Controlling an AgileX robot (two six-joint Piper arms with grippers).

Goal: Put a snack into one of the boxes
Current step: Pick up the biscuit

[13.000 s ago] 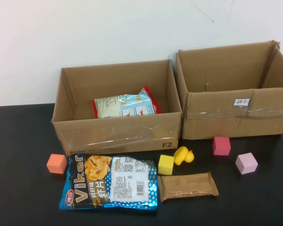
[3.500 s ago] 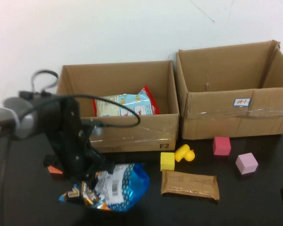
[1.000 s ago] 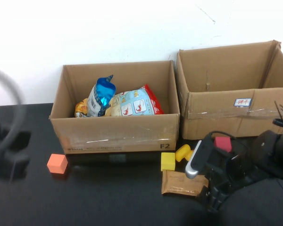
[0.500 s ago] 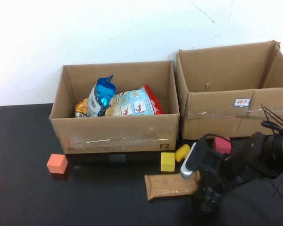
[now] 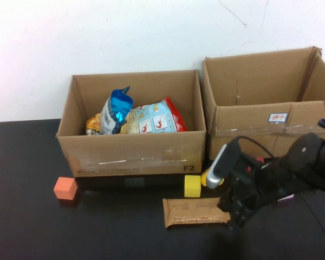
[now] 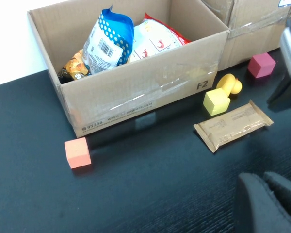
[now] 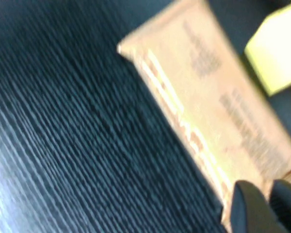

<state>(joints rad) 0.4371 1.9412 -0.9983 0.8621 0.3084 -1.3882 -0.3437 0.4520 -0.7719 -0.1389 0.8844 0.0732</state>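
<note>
The brown snack bar (image 5: 196,212) lies flat on the table, its end at the right gripper (image 5: 231,212). Two open cardboard boxes (image 5: 134,128) stand beyond; the left gripper (image 6: 267,201) is far off.

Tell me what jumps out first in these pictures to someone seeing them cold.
The right end effector sits low on the black table, at the right end of the brown bar; whether it grips the bar is unclear. Behind stand two boxes: the left box holds a blue bag and a red-edged bag, the right box shows nothing inside. The left end effector is raised, high above the table.
</note>
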